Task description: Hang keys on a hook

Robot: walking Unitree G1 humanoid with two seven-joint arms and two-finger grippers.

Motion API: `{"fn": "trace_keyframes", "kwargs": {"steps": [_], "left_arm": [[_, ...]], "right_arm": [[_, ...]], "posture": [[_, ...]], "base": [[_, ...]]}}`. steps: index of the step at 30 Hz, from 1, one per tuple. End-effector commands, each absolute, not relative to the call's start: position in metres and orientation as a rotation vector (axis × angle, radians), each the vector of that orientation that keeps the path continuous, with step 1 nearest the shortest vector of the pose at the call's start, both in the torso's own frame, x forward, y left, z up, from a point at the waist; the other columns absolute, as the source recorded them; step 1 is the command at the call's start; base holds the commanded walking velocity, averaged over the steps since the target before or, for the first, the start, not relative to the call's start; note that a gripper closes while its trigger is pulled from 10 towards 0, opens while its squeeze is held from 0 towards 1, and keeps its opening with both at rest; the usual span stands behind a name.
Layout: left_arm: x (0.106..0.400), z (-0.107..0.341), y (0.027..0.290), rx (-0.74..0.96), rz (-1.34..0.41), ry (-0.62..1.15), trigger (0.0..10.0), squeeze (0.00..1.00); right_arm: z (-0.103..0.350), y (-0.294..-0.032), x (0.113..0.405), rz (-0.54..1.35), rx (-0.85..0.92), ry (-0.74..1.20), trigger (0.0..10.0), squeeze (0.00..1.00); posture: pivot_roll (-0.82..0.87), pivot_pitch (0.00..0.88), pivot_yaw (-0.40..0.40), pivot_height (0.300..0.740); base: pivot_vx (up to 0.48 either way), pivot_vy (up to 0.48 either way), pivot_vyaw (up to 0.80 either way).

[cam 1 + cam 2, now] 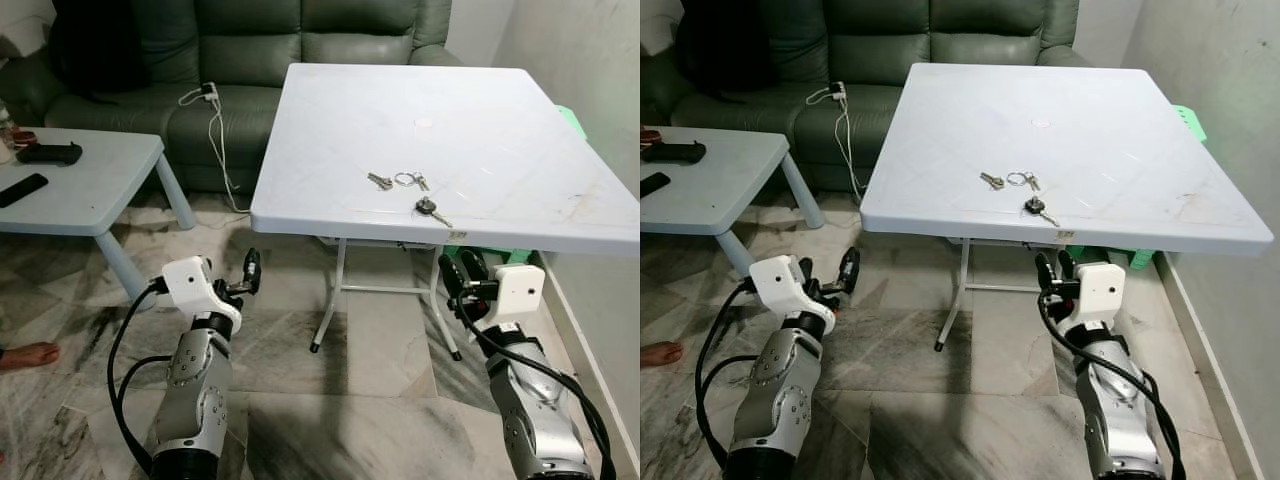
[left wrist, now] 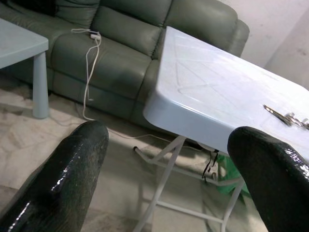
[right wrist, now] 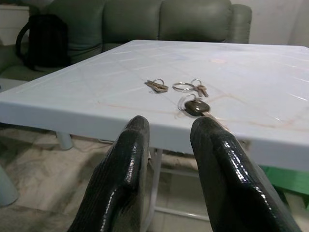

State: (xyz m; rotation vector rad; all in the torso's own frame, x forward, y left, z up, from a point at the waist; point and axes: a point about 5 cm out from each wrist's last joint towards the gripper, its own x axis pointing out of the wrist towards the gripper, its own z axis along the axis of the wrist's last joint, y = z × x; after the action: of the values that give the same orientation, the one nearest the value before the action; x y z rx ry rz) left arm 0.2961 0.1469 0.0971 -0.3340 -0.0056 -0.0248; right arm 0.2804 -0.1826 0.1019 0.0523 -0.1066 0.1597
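Room: marbled stone floor (image 1: 370, 350), a dark green sofa (image 1: 250, 40) along the far side, a pale wall (image 1: 590, 60) on the robot's right.
Worktop: a white folding worktop (image 1: 480, 120) on thin metal legs stands ahead of the robot, its near edge just below and beyond both tools.
Keys: three sets lie close together near the worktop's front edge — a small bunch of keys (image 1: 380, 181) on the left, a key ring (image 1: 410, 180) with a small key beside it, and a black-headed key (image 1: 430, 208) nearest the edge.
Low table: a light blue low table (image 1: 90, 190) stands to the robot's left, carrying a black game controller (image 1: 48, 153) and a remote (image 1: 22, 190).
Cable: a white charger cable (image 1: 218, 140) hangs from the sofa seat down to the floor.
Person: a bare foot (image 1: 30, 354) rests on the floor at the left edge.
Left tool (image 1: 248, 274): held at about worktop height, left of the worktop, fingers spread wide, holding nothing.
Right tool (image 1: 1055, 268): held just short of the worktop's front edge, in front of the black-headed key, fingers a narrow gap apart, holding nothing.
Left wrist view: shows the worktop's corner, its legs and something green behind them.
Right wrist view: looks level across the worktop at all three key sets, with a black bag (image 3: 41, 41) on the sofa.
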Motion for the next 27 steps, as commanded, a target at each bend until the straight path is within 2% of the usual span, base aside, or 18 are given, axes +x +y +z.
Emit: {"fn": "trace_keyframes", "kwargs": {"steps": [1, 27], "left_arm": [[0.2966, 0.0958, 0.1483, -0.33, -0.011, 0.003, 10.0, 0.0], [0.2968, 0.095, 0.1483, -0.324, -0.006, 0.003, 10.0, 0.0]], "right_arm": [[0.104, -0.1817, 0.2819, 0.165, 0.06, -0.113, 10.0, 0.0], [0.1041, -0.1818, 0.2807, 0.169, 0.062, -0.113, 10.0, 0.0]], "posture": [[-0.01, 0.0, -0.041, 0.74], [-0.01, 0.0, -0.043, 0.74]], "base": [[0.292, 0.244, 0.0], [0.303, 0.237, 0.0]]}}
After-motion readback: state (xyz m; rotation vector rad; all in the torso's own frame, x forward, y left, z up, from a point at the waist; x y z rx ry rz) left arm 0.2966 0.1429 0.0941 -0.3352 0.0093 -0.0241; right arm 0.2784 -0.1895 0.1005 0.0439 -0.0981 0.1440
